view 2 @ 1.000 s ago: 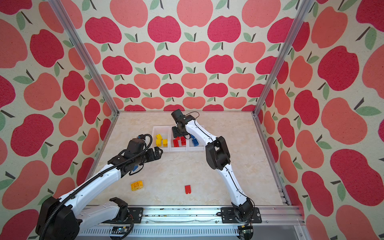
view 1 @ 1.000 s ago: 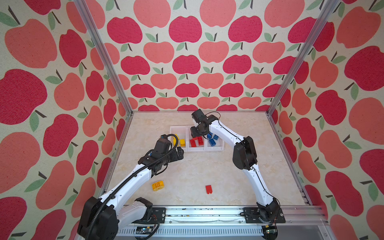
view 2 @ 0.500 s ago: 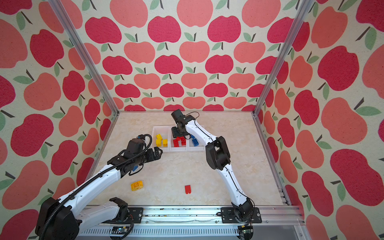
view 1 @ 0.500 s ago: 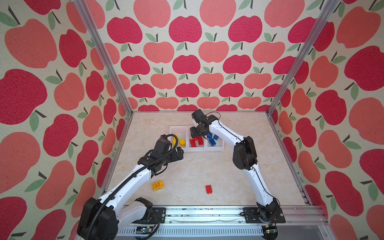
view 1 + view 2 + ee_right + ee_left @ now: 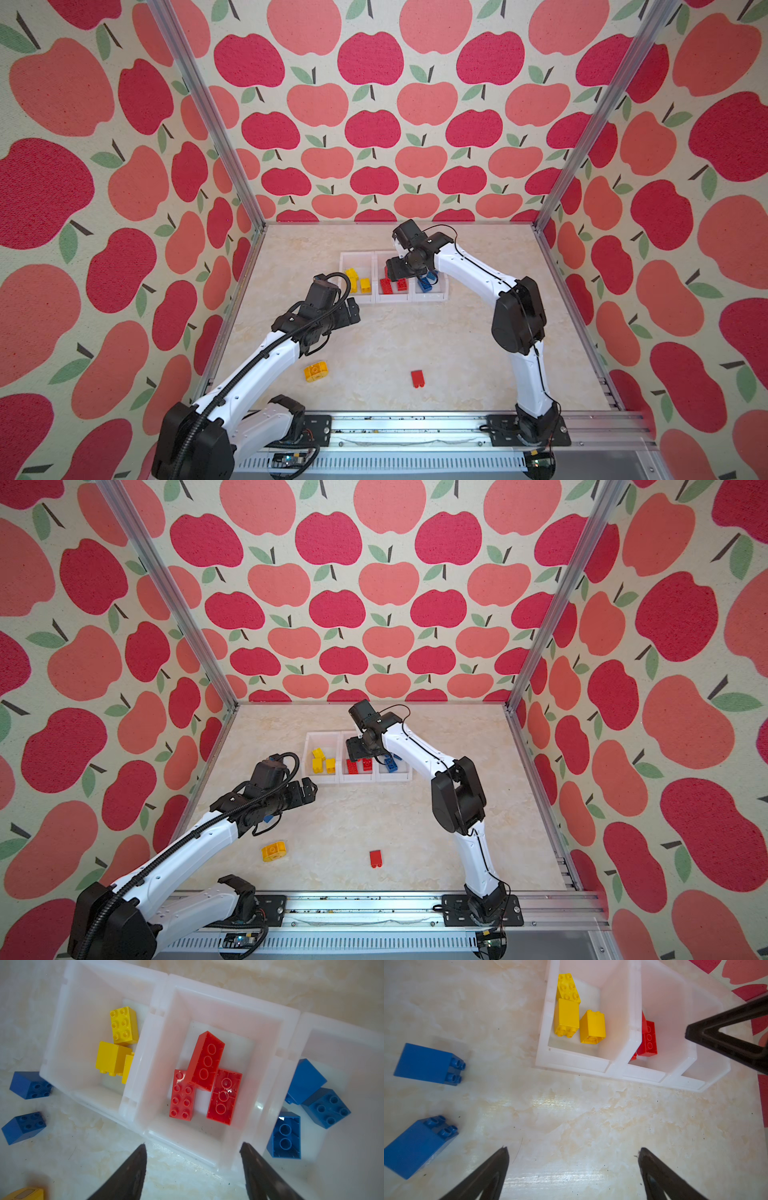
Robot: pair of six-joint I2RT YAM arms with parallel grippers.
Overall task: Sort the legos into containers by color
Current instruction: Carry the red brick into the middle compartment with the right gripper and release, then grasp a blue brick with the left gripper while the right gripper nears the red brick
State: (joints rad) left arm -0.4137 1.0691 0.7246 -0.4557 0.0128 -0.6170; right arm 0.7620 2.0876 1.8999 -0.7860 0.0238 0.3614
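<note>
Hovering over the table (image 5: 415, 332), I have the bins (image 5: 395, 300) under my right gripper (image 5: 193, 1145). Its jaws stand apart and empty above the middle one, where a tilted brick (image 5: 204, 1061) leans on two other reds. I'd rise straight past the rim before swinging away. My left gripper (image 5: 574, 1149) hangs spread wide beside two blue bricks (image 5: 427, 1064) on the table; best to pinch one across its flat sides. A yellow piece (image 5: 316, 371) and a red brick (image 5: 418, 378) lie nearer the front.

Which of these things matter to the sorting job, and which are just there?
Part of the job: three white bins, sorted bricks inside them, loose yellow piece, loose red brick, two loose blue bricks.
Just there: apple-patterned walls, metal corner posts, front rail.
</note>
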